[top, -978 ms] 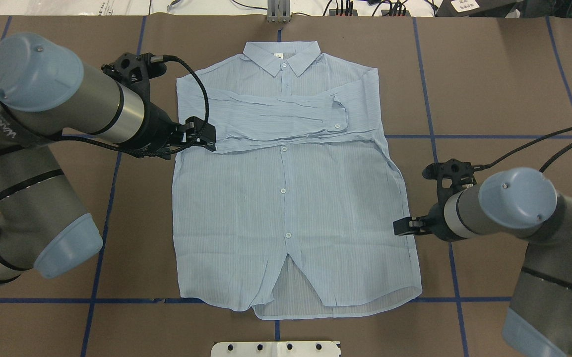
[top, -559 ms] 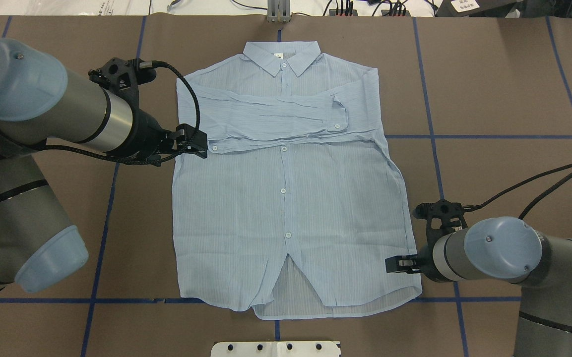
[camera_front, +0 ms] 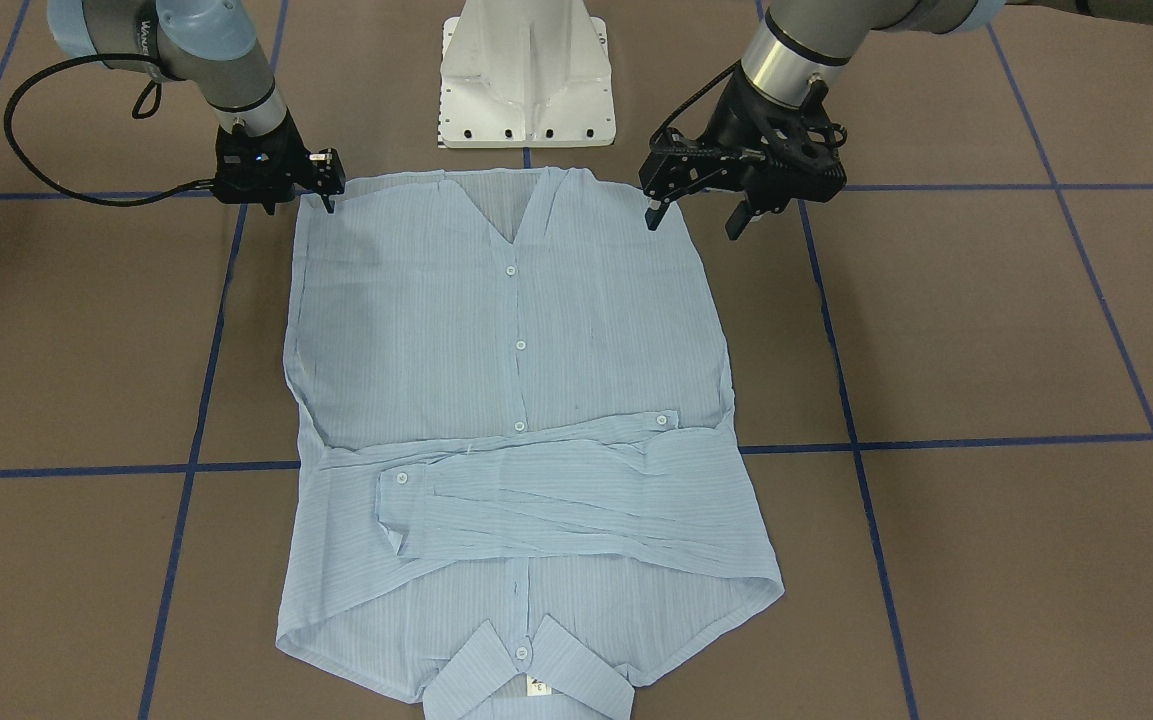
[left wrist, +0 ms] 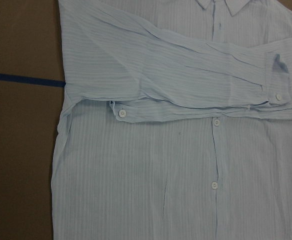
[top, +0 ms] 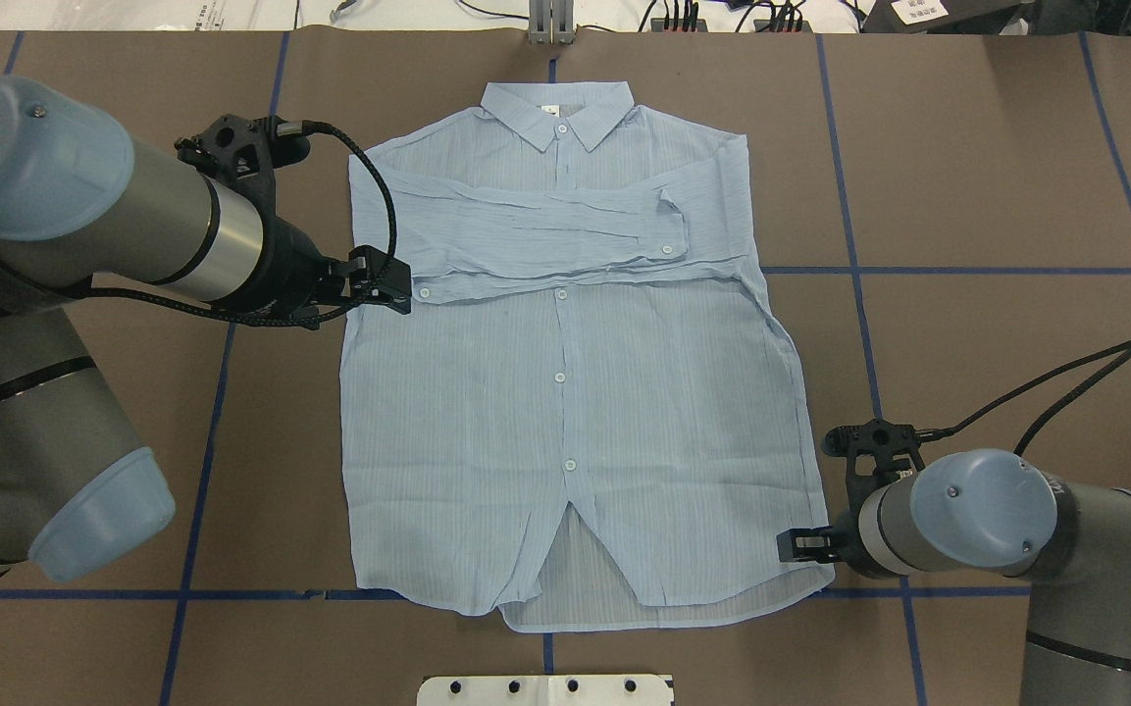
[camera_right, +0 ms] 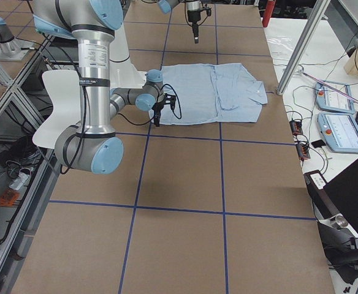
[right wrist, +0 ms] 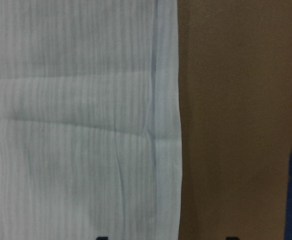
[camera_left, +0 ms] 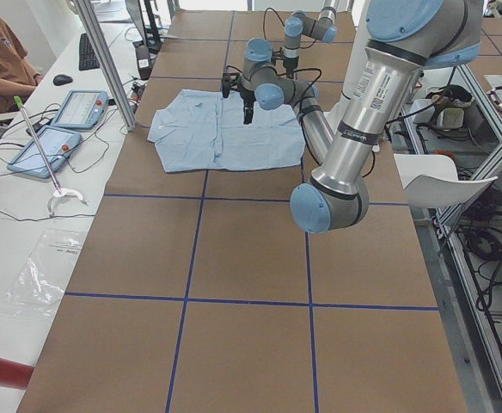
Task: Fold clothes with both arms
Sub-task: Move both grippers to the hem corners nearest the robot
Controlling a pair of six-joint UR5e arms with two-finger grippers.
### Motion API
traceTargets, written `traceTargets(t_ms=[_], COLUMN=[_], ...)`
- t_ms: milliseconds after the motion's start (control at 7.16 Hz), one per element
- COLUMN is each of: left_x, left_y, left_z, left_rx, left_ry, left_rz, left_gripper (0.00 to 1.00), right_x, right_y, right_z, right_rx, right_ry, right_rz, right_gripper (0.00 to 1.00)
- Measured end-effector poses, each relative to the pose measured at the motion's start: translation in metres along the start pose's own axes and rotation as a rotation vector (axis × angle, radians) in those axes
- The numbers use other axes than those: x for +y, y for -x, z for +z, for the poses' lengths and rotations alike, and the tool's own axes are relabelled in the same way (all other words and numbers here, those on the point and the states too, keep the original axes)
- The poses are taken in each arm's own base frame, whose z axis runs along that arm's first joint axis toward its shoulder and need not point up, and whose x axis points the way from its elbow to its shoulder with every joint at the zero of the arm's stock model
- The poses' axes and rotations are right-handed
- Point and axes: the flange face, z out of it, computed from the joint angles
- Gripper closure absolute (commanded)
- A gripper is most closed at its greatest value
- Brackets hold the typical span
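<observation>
Worktop: brown covering, divided into squares by blue tape lines. White side bench along 1 edge carries 2 tablets, 1 keyboard and loose cables. Aluminium frame post stands at the bench edge. Lighting even.

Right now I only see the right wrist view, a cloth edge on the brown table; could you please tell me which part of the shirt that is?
Observer: It is the side edge of the shirt near its bottom corner on the robot's right; the right gripper is there.
Operator: Are the sleeves folded?
Observer: Yes, both sleeves lie crossed over the chest.
Operator: And the left gripper?
Observer: The left gripper hangs open above the opposite edge, holding nothing.
</observation>
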Motion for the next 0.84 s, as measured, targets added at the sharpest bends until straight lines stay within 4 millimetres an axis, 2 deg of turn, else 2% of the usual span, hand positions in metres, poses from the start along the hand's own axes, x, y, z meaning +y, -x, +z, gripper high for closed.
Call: traceTargets(t_ms=[279, 559, 838], left_x=[-0.0011, -0.0014, -0.0016], left_y=[0.0001, 0.0001, 0.0002], left_z=[-0.0007, -0.0010, -0.0009], left_rx=[-0.002, -0.003, -0.003], left_ry=[-0.011, -0.015, -0.016], left_rz=[0.000, 0.000, 0.000], left_gripper=[0.00, 0.00, 0.00], right_x=[0.0054, 0.0090, 0.0112], right_y=[0.0002, 0.0010, 0.0021], right_z=[0.0057, 0.0083, 0.0071], right_rx=[0.010, 0.012, 0.006], right_ry=[0.013, 0.023, 0.039], right_rz=[-0.007, -0.011, -0.011], right_gripper=[0.61, 1.00, 1.00])
